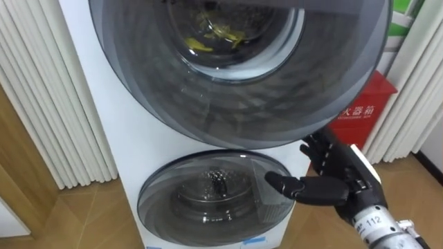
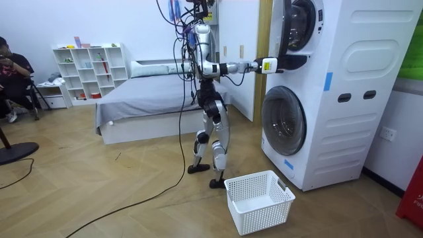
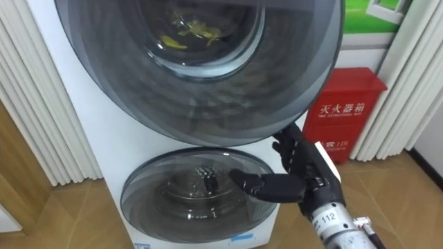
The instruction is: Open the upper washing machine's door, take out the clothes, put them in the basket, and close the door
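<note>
Two front-loading machines are stacked before me. The upper machine's big dark glass door (image 1: 235, 83) is close in front of me, and through it a yellow cloth (image 1: 214, 33) lies in the drum. My right hand (image 1: 332, 176) is at the door's lower right rim, open, with straight fingers touching the rim's edge and the thumb pointing left. In the room view I stand upright facing the stack, my right arm stretched out to the upper door (image 2: 294, 33), right hand (image 2: 277, 64) at its lower edge.
The lower machine's round door (image 1: 214, 190) is closed below my hand. A red box (image 1: 363, 114) stands at the right by white curtains. A white laundry basket (image 2: 259, 200) sits on the wood floor beside my feet. A bed and a seated person are at the room view's left.
</note>
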Motion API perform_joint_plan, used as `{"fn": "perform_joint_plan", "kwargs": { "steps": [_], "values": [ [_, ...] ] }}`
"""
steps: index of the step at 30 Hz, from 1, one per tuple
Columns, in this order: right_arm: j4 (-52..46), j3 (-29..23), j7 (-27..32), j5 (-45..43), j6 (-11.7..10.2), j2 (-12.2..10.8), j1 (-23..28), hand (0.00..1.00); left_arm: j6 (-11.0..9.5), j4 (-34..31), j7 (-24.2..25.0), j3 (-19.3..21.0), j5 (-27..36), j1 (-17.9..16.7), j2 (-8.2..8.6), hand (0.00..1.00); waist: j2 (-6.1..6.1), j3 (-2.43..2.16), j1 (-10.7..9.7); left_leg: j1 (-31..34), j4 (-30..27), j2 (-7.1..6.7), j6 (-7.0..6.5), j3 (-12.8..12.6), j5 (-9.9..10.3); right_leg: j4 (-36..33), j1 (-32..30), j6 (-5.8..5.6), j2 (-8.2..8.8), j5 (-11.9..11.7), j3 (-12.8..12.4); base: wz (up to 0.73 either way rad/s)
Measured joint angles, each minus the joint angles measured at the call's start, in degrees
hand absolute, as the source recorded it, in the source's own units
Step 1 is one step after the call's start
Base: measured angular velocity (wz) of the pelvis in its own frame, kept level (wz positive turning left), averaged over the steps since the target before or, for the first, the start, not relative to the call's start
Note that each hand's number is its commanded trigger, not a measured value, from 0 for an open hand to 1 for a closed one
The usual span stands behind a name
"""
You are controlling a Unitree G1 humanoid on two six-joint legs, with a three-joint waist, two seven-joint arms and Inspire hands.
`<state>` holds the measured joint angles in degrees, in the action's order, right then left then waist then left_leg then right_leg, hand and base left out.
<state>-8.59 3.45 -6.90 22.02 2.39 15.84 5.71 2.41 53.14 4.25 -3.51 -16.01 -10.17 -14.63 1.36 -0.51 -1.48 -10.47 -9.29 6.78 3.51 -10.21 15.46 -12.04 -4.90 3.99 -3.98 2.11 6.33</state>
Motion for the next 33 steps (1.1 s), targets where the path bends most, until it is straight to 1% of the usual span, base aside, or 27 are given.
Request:
{"fn": "perform_joint_plan", "kwargs": {
  "steps": [2,4,9,11,15,19,21,22,24,26,29,31,33],
  "values": [
    [-0.2,0.2,-1.1,0.0,-0.4,0.0,0.0,0.00,-0.7,0.0,0.0,0.0,0.0,0.0,0.00,0.00,0.42,0.13,0.0,0.0,0.0,-0.01,0.01,-0.6,0.0,-0.4,-0.4,0.06,-0.06,0.0,-0.5,-0.13],
    [-0.2,0.2,-1.8,0.0,-0.5,0.0,0.0,0.00,-1.1,-0.1,0.0,0.0,-0.2,0.1,0.00,0.00,0.52,0.12,0.0,0.0,0.0,-0.06,0.00,-0.8,0.0,-0.7,-0.7,0.04,-0.11,0.0,-0.8,-0.07],
    [-0.4,0.2,-3.2,0.0,-1.0,0.0,0.0,0.00,-2.0,-0.2,0.0,0.0,-0.6,0.1,0.02,0.00,0.50,0.14,0.0,0.5,0.0,-0.14,0.00,-1.3,0.0,-1.0,-1.5,0.01,-0.14,0.0,-1.2,-0.06],
    [-1.0,0.2,-3.8,0.0,-1.1,0.0,0.0,0.00,-2.8,-0.2,0.0,0.0,-1.1,0.1,0.14,0.00,0.41,0.21,0.2,0.8,0.0,-0.31,0.00,-2.0,0.0,-1.6,-2.4,0.04,-0.19,0.0,-1.7,-0.15],
    [-2.2,-0.5,-5.1,0.6,-1.1,0.0,0.0,0.00,-3.9,-0.2,0.0,0.1,-1.2,-0.8,0.18,0.00,0.32,0.26,-0.1,1.2,-0.1,-0.42,-0.09,-2.6,0.1,-1.9,-3.2,-0.26,-0.27,0.3,-1.6,-0.10],
    [-4.6,-2.3,-5.3,0.7,-1.0,0.2,0.0,0.00,-4.0,-0.2,0.0,0.1,-1.7,-1.9,0.16,0.00,0.25,0.30,-0.4,1.3,-0.2,-0.42,-0.07,-2.7,0.3,-2.8,-3.7,0.12,-0.20,0.5,-1.7,0.00],
    [-5.3,-2.6,-5.3,0.7,-1.0,0.2,0.0,0.00,-4.0,-0.2,0.0,0.1,-1.9,-2.1,0.16,0.00,0.24,0.31,-0.6,1.3,-0.2,-0.38,-0.06,-2.8,0.3,-2.9,-3.7,0.03,-0.13,0.7,-1.7,0.00],
    [-5.9,-2.7,-5.3,0.6,-1.0,0.2,0.0,0.00,-4.0,-0.1,0.0,0.1,-2.1,-2.2,0.16,0.00,0.24,0.31,-0.7,1.4,-0.2,-0.38,-0.05,-2.8,0.3,-3.0,-3.9,-0.25,-0.25,1.0,-1.7,0.00],
    [-6.7,-2.8,-5.8,0.6,-1.0,0.2,0.0,0.00,-4.0,0.0,0.1,0.1,-2.1,-2.2,0.12,0.00,0.12,0.33,-1.1,1.6,-0.2,-0.45,-0.04,-2.8,0.4,-3.6,-4.4,-0.27,-0.40,1.2,-2.4,-0.03],
    [-8.0,-2.8,-6.5,0.5,-1.0,0.4,0.0,0.00,-3.9,0.0,0.3,0.1,-2.2,-2.1,0.12,0.00,0.03,0.32,-1.2,1.7,-0.3,-0.56,-0.04,-3.5,0.4,-4.5,-5.2,0.02,-0.32,1.3,-3.3,-0.15],
    [-9.7,-2.7,-7.0,0.5,-1.0,1.2,0.0,0.00,-4.0,-0.2,0.3,0.2,-2.2,-1.6,0.10,0.00,-0.15,0.35,-1.2,1.8,-0.6,-0.61,-0.03,-3.9,0.4,-4.8,-5.7,0.11,-0.45,1.4,-3.8,-0.13],
    [-10.4,-2.5,-7.2,0.5,-1.0,1.9,-0.1,0.00,-4.0,-0.4,0.3,0.2,-2.2,-1.3,0.08,0.00,-0.34,0.30,-1.1,1.9,-0.8,-0.64,-0.03,-4.0,0.4,-4.9,-6.0,-0.13,-0.64,1.5,-4.2,-0.12],
    [-10.6,-2.4,-8.1,0.5,-1.0,1.9,-0.1,0.00,-4.0,-0.4,0.3,0.2,-2.2,-0.9,0.06,0.00,-0.61,0.37,-1.1,2.0,-1.1,-0.64,-0.03,-4.0,0.4,-4.9,-6.2,-0.32,-0.81,1.6,-4.6,-0.13]
  ]
}}
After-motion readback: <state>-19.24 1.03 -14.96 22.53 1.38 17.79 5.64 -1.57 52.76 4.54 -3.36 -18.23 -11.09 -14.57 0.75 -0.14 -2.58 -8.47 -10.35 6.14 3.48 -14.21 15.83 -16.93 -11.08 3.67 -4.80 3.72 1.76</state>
